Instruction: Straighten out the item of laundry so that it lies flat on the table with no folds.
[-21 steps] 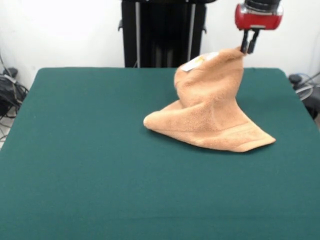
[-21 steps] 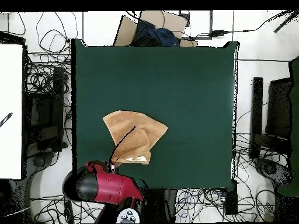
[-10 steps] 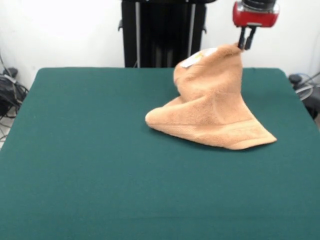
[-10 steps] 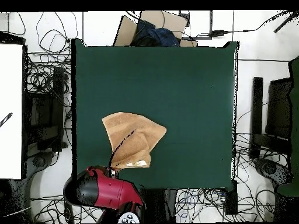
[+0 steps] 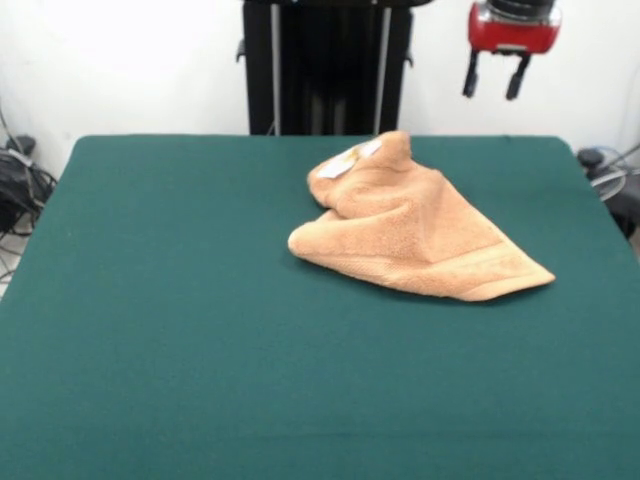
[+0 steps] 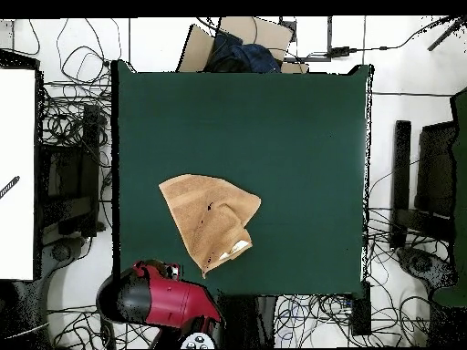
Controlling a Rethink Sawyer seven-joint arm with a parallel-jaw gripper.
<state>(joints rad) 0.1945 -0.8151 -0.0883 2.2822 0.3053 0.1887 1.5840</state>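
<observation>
1. The gripper (image 5: 491,78) hangs in the air above the table's far edge, at about 1 o'clock from the towel in the front view. Its two fingers (image 5: 468,76) are spread apart and hold nothing.
2. The towel (image 5: 415,228) lies on the green table (image 5: 180,330), crumpled and folded over itself, not flat.
3. A white label (image 5: 338,165) shows at the towel's 11 o'clock end.
4. In the overhead view the towel (image 6: 209,221) is at about 7 o'clock from the table's centre.
</observation>
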